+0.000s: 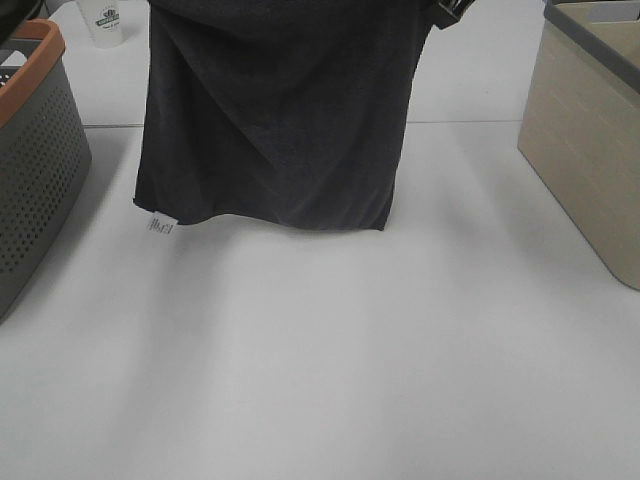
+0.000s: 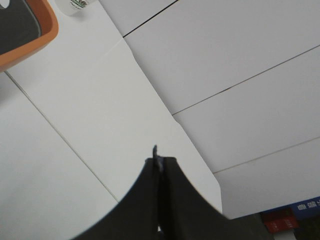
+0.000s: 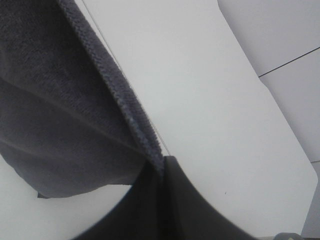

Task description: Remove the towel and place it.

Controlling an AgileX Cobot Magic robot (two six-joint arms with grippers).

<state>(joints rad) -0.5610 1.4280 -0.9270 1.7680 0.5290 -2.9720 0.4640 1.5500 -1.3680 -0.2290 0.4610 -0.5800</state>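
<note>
A dark grey towel [image 1: 275, 110] hangs spread out above the white table [image 1: 330, 350], its lower edge just over the surface, with a small label at its lower left corner. Both arms hold it by its top corners, mostly out of the high view; a bit of the right gripper [image 1: 447, 10] shows at the top. In the left wrist view my left gripper [image 2: 160, 162] is shut with a sliver of towel [image 2: 158, 155] pinched between the fingertips. In the right wrist view my right gripper [image 3: 162, 165] is shut on the towel's hem [image 3: 115, 95], and the cloth hangs beside it.
A grey perforated basket with an orange rim [image 1: 30, 160] stands at the left edge. A beige bin with a grey rim [image 1: 590, 120] stands at the right. A white cup [image 1: 102, 20] stands at the back left.
</note>
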